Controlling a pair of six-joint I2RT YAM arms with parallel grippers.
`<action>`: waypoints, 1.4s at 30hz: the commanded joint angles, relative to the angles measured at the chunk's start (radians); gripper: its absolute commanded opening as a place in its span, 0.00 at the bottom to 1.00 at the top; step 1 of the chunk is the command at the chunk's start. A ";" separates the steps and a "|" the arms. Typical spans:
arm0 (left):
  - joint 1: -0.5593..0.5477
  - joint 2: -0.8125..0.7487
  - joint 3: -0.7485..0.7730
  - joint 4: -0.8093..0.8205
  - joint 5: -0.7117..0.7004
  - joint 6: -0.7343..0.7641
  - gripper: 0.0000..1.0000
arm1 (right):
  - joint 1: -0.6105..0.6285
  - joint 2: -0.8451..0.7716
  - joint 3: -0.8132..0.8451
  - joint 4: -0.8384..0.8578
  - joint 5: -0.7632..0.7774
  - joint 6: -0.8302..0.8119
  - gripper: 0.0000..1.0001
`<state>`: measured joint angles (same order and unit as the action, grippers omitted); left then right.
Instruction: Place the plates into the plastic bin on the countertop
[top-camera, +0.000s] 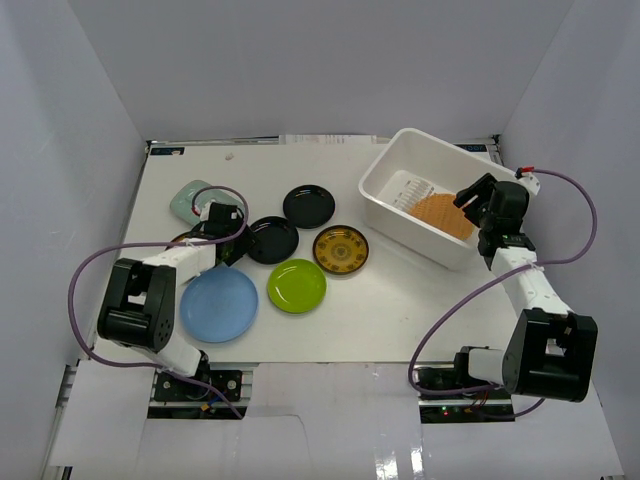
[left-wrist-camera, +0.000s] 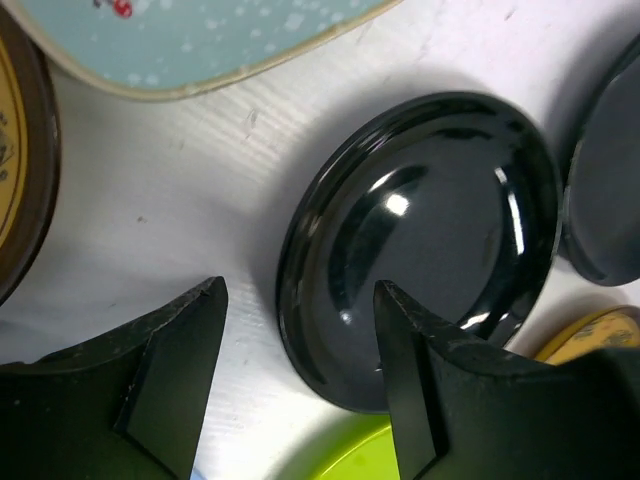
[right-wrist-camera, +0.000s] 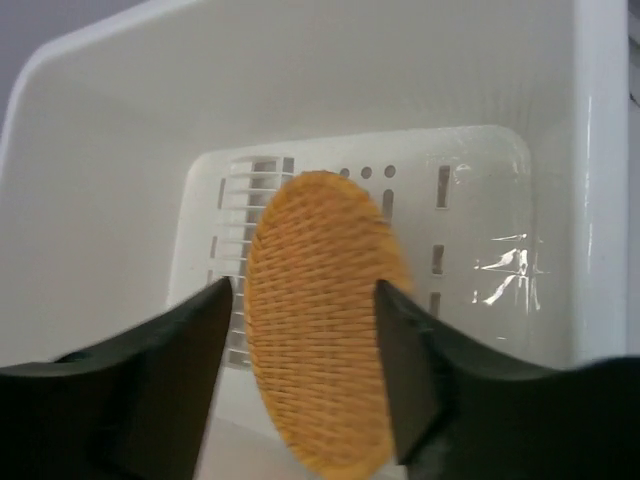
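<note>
Eight plates (top-camera: 296, 285), one plastic bin (top-camera: 432, 150)

Enclosure: 3 plain pale-grey walls are standing around the scene (left wall (top-camera: 60, 150), back wall (top-camera: 320, 60), right wall (top-camera: 590, 100)), meeting at 2 rear corners. Glossy white floor sheet (top-camera: 330, 440) is lying in front, catching small glints of light.

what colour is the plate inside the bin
Orange-tan, a woven plate, clearest in the right wrist view.
</note>
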<state>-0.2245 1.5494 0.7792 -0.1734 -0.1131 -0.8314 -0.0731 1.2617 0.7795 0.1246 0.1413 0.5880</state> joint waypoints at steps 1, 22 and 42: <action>0.011 0.015 0.018 0.031 0.020 -0.005 0.69 | -0.004 -0.050 0.010 0.070 -0.039 0.021 0.73; 0.019 0.002 -0.098 0.273 -0.030 -0.038 0.00 | 0.846 -0.196 -0.313 0.222 0.023 0.191 0.77; 0.019 -0.451 -0.199 0.216 -0.005 -0.064 0.00 | 0.992 0.361 -0.201 0.428 -0.056 0.404 0.51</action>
<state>-0.2111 1.1725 0.5777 0.0463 -0.1417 -0.8886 0.9123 1.5906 0.5465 0.5060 0.0708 0.9459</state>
